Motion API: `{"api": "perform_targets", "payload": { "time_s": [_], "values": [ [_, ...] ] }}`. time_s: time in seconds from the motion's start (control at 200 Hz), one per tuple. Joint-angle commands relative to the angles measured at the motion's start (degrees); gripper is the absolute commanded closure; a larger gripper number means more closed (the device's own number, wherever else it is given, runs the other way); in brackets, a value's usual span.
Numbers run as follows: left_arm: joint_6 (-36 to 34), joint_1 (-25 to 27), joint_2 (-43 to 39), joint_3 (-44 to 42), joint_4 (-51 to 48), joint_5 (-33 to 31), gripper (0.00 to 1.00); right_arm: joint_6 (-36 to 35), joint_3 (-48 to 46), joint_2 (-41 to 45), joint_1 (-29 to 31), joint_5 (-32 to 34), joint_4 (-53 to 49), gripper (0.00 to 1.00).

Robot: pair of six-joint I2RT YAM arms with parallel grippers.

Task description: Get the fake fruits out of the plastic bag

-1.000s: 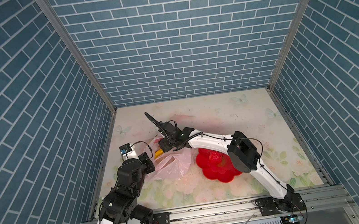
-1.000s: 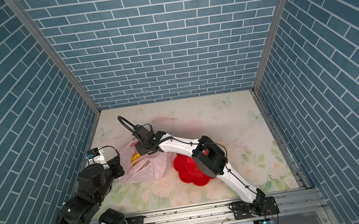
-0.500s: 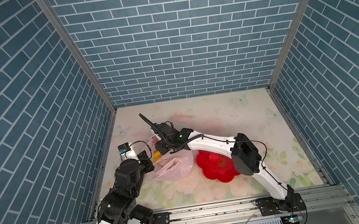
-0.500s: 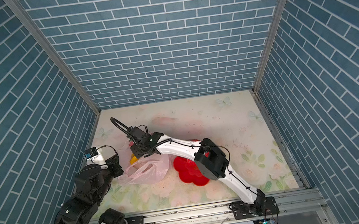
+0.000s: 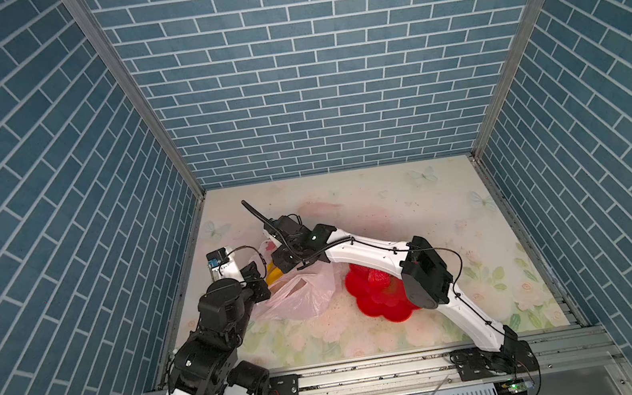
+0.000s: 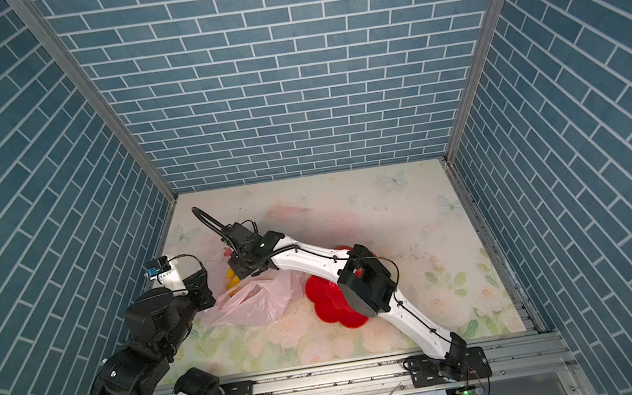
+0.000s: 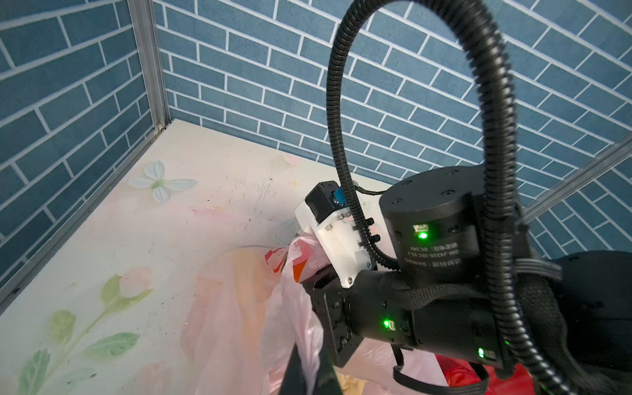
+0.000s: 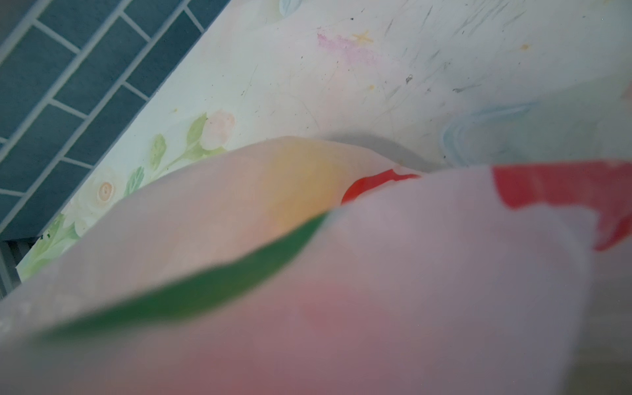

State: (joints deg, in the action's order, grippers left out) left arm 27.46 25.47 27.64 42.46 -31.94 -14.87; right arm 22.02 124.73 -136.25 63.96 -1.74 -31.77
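Left wrist view, left gripper (image 7: 309,376) clamped on plastic bag (image 7: 232,325) (thin film) — right gripper (image 5: 279,269) at bag, width cannot tell.

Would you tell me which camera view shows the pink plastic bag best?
Both top views: nearly the whole plastic bag shows. The left wrist view catches only a bunched part; the right wrist view is a blurred close-up.
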Motion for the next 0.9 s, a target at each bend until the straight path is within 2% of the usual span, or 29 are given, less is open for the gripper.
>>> {"api": "perform_targets", "payload": {
  "time_s": [0.0, 0.235, 0.425, 0.665, 0.89],
  "values": [
    [-1.4, -0.3, 0.5, 2.2, 1.7, 1.2, 0.93, -1.4, -1.9, 7.6, 2.0, 1.7, -5.3, 0.56],
    [-1.3, -0.3, -0.6, 3.1, -0.2, 4.0, 0.93, -0.7, -2.8, 15.8, 5.1, 10.1, -15.4, 0.53],
    [-0.3, -0.3, -4.4, 1.8, -3.5, 3.2, 0.93, -2.9, -7.0, 20.7, 7.3, 10.8, -18.0, 0.49],
    [2.8, -0.3, -10.1, -2.3, -4.1, 1.4, 0.93, -9.9, -11.1, 20.4, 8.0, 11.8, -17.2, 0.45],
    [4.5, -0.3, -13.2, -4.4, -4.5, 0.7, 0.93, -17.6, -8.9, 17.9, 8.0, 11.6, -20.5, 0.44]
  ]
}}
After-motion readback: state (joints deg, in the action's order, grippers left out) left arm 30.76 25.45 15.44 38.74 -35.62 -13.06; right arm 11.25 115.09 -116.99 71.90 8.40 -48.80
